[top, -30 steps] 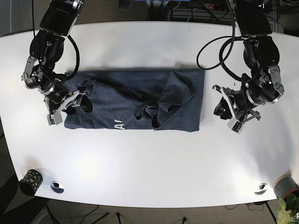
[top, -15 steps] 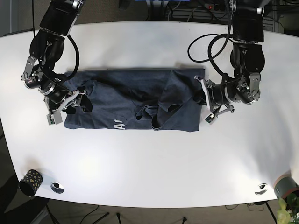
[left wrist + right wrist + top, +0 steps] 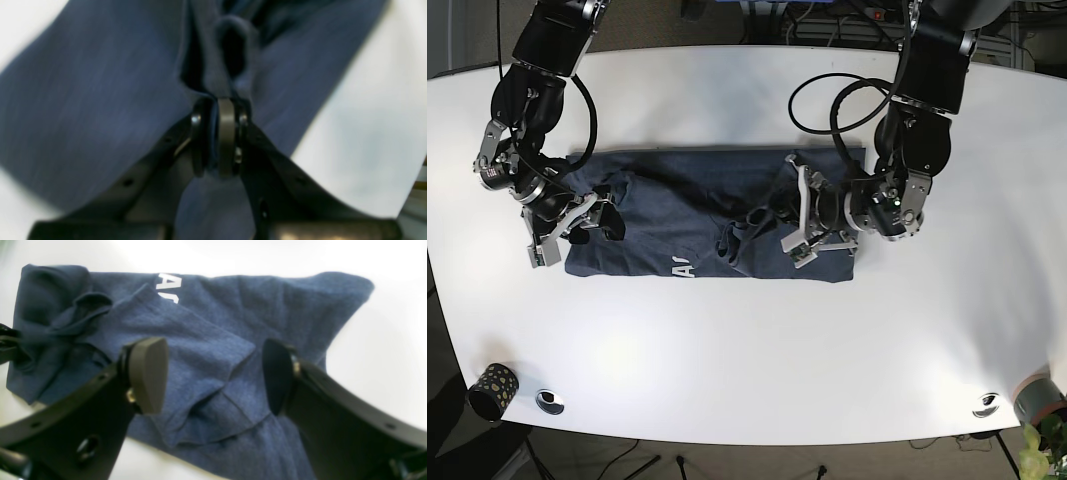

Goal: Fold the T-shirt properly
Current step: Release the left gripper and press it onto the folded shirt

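Left arm reaches in from 1 o'clock, elbow bent, its left tool [image 3: 799,222] low over the middle of the T-shirt [image 3: 677,210]. In the left wrist view the left tool's fingers [image 3: 227,136] are pressed together, pinching a fold of blue fabric.

Right arm descends from 11 o'clock; its right tool [image 3: 567,230] sits at the shirt's 9 o'clock edge, jaws spread wide, nothing between them.

The shirt lies crumpled and partly folded at the centre of the white counter [image 3: 747,370].

A dark speckled cup [image 3: 491,388] stands at the counter's 7 o'clock edge; its contents cannot be seen.
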